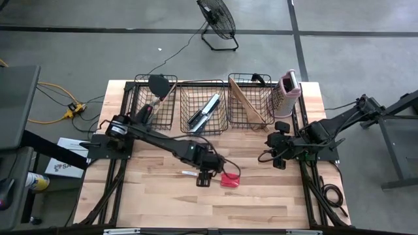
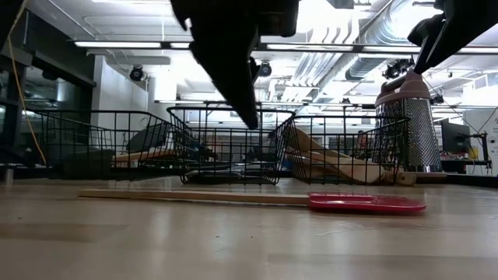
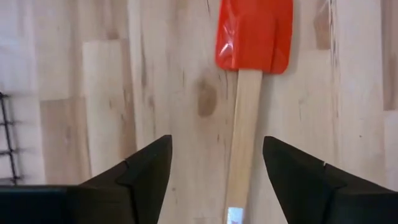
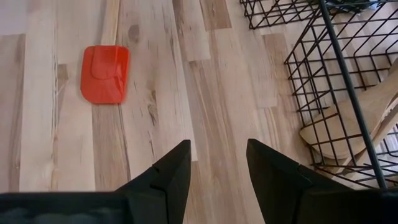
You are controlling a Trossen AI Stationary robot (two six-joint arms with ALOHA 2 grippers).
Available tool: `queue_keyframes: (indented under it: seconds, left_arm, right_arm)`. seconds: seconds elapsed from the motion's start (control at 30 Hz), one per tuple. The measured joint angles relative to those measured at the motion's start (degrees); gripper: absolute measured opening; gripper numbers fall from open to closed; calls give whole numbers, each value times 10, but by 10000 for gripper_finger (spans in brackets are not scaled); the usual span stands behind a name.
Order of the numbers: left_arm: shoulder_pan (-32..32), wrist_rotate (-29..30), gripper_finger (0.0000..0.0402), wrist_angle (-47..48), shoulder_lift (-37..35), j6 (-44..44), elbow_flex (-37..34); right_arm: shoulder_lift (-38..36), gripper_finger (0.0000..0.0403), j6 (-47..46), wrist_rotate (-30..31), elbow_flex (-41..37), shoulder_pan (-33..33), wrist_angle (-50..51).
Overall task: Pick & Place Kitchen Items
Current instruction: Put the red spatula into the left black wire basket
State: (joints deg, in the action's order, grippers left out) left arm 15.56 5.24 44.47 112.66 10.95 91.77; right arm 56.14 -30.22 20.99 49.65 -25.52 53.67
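A spatula with a red head and a pale wooden handle lies flat on the table, near its middle. My left gripper is open above the handle, one finger on either side, touching nothing. In the low view its dark fingers hang clear above the spatula. My right gripper is open and waits over bare table near the right basket. The right wrist view shows the red head farther off.
Three black wire baskets stand along the far edge. The left one holds dark spatulas, the middle one knives, the right one wooden utensils. A pink-and-white grater stands upright beside the right basket. Bare wood lies toward the near edge.
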Motion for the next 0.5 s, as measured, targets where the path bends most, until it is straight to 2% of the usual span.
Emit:
queue_keyframes:
  seconds: [0.5]
  left_arm:
    - [57,1,251,-1,0,65,-75]
  right_arm:
    - [0,149,0,0,0,0,0]
